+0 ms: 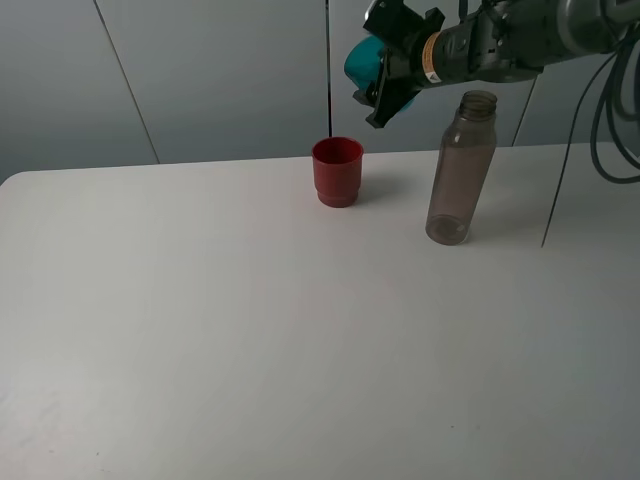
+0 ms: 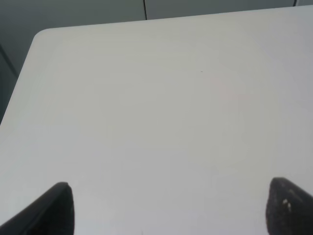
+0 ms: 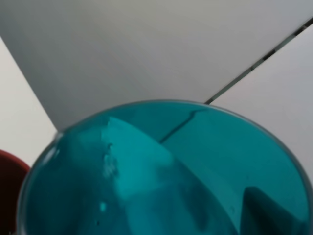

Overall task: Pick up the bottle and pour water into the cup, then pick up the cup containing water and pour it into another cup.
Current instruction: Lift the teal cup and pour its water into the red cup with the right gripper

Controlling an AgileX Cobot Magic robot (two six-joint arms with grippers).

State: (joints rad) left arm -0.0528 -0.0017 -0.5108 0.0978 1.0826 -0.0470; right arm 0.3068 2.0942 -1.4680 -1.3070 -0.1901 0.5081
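Second pour: right gripper (image 1: 388,72) clamped on tilted teal cup (image 1: 358,62), above-right of red cup (image 1: 338,170); next, shift over its mouth; left gripper (image 2: 171,188) jaws apart.

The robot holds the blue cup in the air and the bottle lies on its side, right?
No, the bottle stands upright on the table, as the high exterior view shows. The right gripper does hold the blue cup in the air.

The teal cup (image 3: 161,171) fills the view, perhaps wet inside; the red cup (image 3: 8,170) peeks beside it.
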